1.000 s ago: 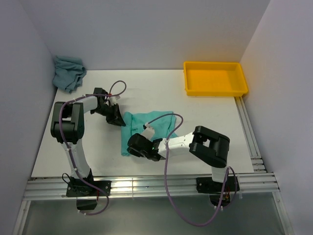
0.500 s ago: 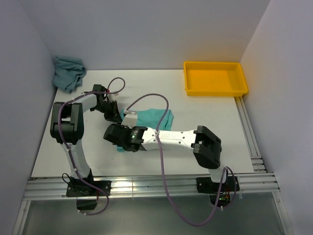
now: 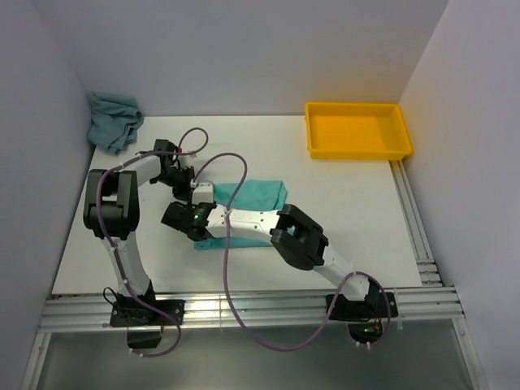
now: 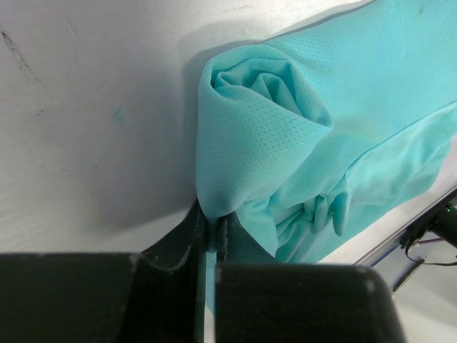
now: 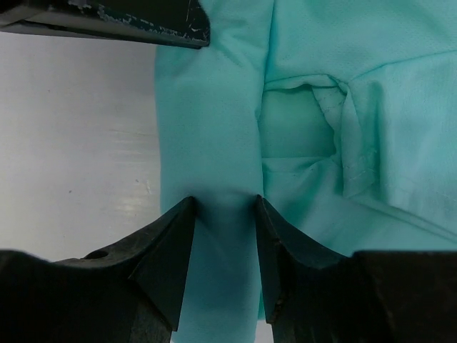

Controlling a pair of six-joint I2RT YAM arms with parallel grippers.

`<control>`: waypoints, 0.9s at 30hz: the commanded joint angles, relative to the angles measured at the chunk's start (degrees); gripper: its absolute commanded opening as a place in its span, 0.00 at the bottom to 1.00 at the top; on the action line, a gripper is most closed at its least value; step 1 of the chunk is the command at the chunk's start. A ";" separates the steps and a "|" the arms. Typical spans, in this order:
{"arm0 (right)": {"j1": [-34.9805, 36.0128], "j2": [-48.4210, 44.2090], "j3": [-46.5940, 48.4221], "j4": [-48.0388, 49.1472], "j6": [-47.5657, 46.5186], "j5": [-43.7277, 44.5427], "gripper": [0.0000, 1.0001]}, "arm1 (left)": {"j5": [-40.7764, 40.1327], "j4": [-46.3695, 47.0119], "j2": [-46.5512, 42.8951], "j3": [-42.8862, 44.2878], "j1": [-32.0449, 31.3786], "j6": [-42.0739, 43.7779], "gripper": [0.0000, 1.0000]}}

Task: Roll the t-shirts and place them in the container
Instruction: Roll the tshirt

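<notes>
The mint-green t-shirt (image 3: 262, 193) lies mid-table, partly rolled into a tube along its left side. My left gripper (image 3: 188, 192) is at the roll's far end. In the left wrist view it (image 4: 212, 227) is shut on the cloth edge of the rolled end (image 4: 264, 128). My right gripper (image 3: 182, 218) reaches across to the roll's left side. In the right wrist view it (image 5: 223, 207) is part open around the rolled tube of the shirt (image 5: 214, 121). The blue-grey teal t-shirt (image 3: 114, 120) lies bunched in the far left corner.
A yellow tray (image 3: 357, 150) stands at the far right. The right arm lies stretched across the table's middle, over the shirt. The left gripper's finger (image 5: 107, 25) shows at the top of the right wrist view. Walls close in on three sides.
The right arm has swung left across the shirt, and the shirt has been drawn into a narrower roll. The left gripper has moved only slightly and kept its hold.
</notes>
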 commanded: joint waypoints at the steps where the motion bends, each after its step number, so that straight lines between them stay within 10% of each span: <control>1: 0.24 -1.17 4.33 -2.54 -1.33 3.62 0.47 | -8.48 -0.02 0.39 0.56 0.69 3.15 0.02; 27: 3.76 3.49 6.62 -3.07 0.34 1.61 0.53 | -8.66 -1.26 1.62 2.49 0.69 3.68 0.05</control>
